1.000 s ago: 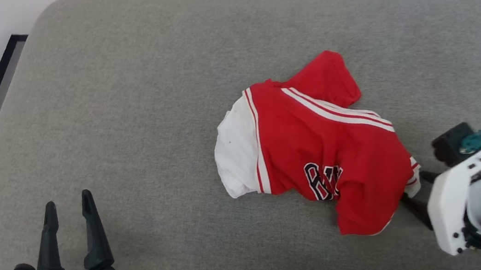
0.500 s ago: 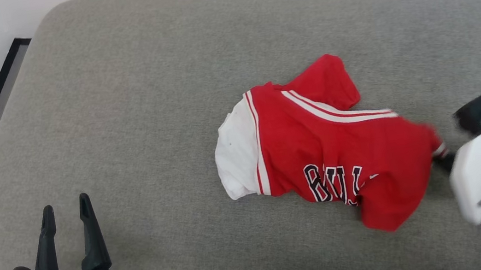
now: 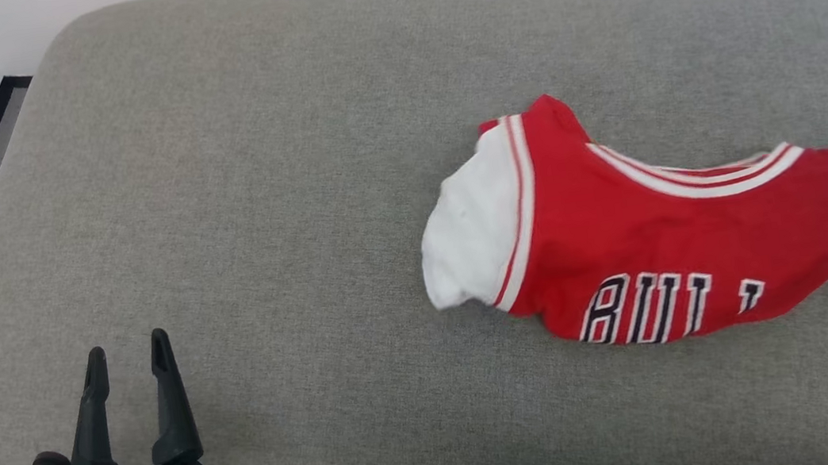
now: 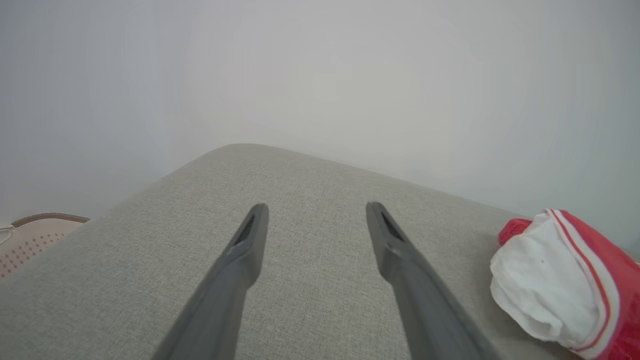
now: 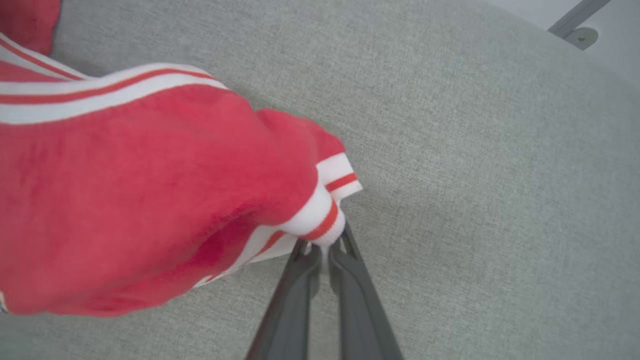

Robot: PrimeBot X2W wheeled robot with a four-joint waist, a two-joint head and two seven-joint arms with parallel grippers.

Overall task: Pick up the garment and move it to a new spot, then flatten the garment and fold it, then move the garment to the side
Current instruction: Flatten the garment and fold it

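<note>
Fingers of the right gripper [image 5: 325, 251], long and dark, are pinched tight on the red-and-white striped trim [image 5: 327, 220] at one end of the garment [image 5: 140, 200]. The garment, a red jersey with black, white-outlined letters, lies stretched along the right part of the grey cushion [image 3: 253, 165]. Its gripped end points to the cushion's right side and looks slightly lifted. Its white sleeve [image 3: 474, 232] trails toward the cushion's middle. The left gripper [image 3: 127, 346] hovers over the cushion's near left corner, jaws spread wide, holding nothing, well apart from the cloth.

The step in hand appears to be carrying the garment to a new spot. To do it well, the pinch should take in more than the thin edge of the trim. The lift should also clear the cushion before any sideways travel, so the sleeve does not drag and bunch.
</note>
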